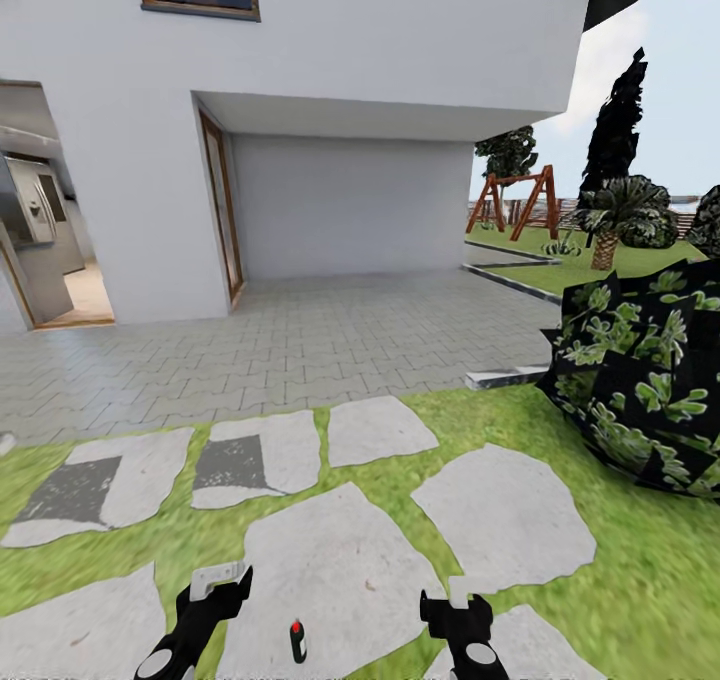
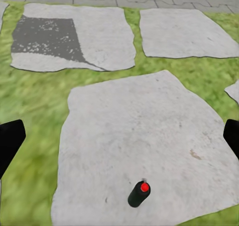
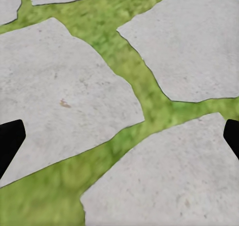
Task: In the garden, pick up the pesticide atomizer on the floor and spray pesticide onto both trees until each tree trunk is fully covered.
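Pesticide atomizer point(image 1: 297, 641) stands upright on a large pale stepping stone point(image 1: 330, 570) set in the lawn point(image 1: 640, 580), near the robot, between the two arms. In the head view it is a small dark bottle with a red cap; the left wrist view point(image 2: 139, 194) shows the same bottle upright near the stone's near edge, touching nothing. Left claw point(image 1: 222, 582) hangs just left of the bottle, above the stone, fingers spread, nothing between them. Right claw point(image 1: 455, 615) hangs to the right, well apart from the bottle; its fingers point(image 3: 10, 138) sit wide at the edges of the right wrist view, spread, over stones and grass strips. Far side: grey paving point(image 1: 300, 330), white house point(image 1: 350, 70). Far right: dark leafy bush point(image 1: 640, 370), palm-like plant point(image 1: 620, 215), wooden swing frame point(image 1: 520, 200).
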Tool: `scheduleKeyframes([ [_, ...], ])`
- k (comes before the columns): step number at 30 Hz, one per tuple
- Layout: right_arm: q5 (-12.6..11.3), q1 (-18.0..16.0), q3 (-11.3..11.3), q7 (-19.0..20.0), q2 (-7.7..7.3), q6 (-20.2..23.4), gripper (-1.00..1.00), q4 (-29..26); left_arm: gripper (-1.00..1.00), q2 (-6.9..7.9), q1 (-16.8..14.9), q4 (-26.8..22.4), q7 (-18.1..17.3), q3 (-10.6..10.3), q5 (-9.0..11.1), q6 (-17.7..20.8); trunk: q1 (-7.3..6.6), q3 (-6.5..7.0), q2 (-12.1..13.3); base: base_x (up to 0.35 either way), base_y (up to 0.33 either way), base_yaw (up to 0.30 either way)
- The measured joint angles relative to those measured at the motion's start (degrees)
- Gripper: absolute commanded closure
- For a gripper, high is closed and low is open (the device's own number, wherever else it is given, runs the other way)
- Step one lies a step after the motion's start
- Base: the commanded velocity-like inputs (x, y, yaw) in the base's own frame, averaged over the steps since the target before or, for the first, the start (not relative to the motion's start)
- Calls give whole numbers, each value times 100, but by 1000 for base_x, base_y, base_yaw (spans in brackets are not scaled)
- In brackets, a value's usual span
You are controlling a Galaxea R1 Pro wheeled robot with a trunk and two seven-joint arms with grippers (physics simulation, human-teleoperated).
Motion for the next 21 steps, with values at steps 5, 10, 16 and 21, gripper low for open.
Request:
scheduleKeyframes([
  [5, -1, 0, 3, -5, 0, -107, -100, 9, -100, -3, 5, 0, -1, -2, 0, -28, 110, -107, -200, 0, 0, 145],
  [10, -1, 0, 1, -6, 0, -133, -100, 19, -100, -2, 5, -3, 1, -2, 0, -35, 220, -207, -401, 0, 0, 51],
  [16, -2, 0, 1, -6, 0, -139, -100, 23, -100, -3, 5, -6, 1, -2, 0, -37, 352, -356, -642, 0, 0, 9],
  [21, -2, 0, 1, -6, 0, -143, -100, 27, -100, -4, 5, -2, 4, -2, 1, -38, 461, -490, -842, 0, 0, 1],
])
